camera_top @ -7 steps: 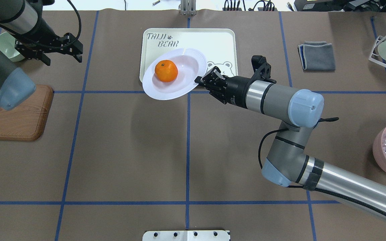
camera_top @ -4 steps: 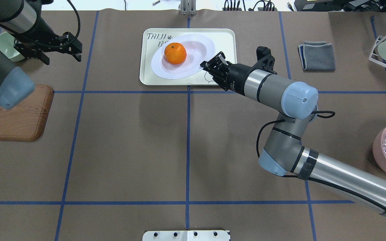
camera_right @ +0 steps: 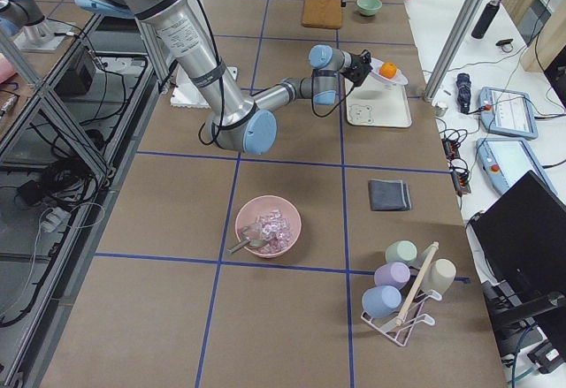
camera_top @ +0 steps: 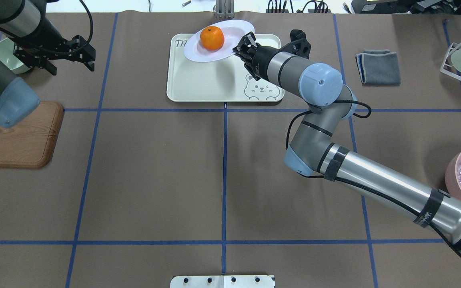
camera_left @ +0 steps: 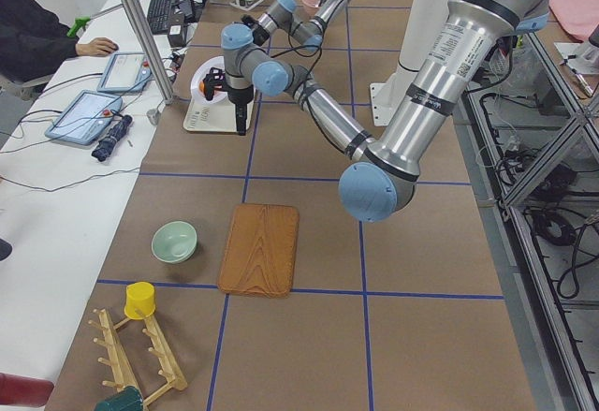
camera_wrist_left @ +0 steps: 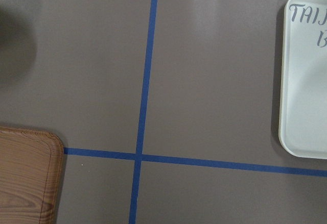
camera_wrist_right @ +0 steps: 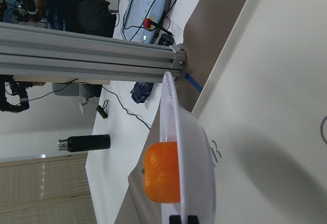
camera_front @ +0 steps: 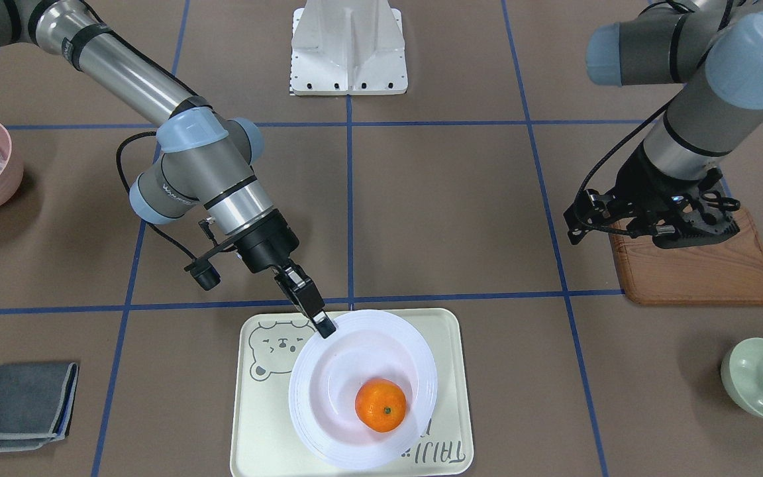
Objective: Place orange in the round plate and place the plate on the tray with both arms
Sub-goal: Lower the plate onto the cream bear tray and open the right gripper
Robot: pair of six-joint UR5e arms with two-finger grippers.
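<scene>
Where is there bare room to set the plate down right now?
The tray is bare all over. The only crowding is above its far edge, where the round plate with the orange hangs, pinched by the right gripper. Open table also lies between the tray and the wooden board.

bright even light; soft shadow under the round plate point(camera_top: 232, 36).

Table point(camera_top: 154, 180): brown cover, blue tape grid. Tray point(camera_top: 198, 82) lies flat on it, under right gripper point(camera_top: 241, 47). Grey cloth point(camera_top: 378, 67) to that gripper's right, well apart. Pink bowl point(camera_top: 460, 182) far back along its arm. Wooden board point(camera_top: 18, 136) near left gripper point(camera_top: 89, 56), robot-side. Green bowl point(camera_top: 6, 56) beside it, outboard.
</scene>
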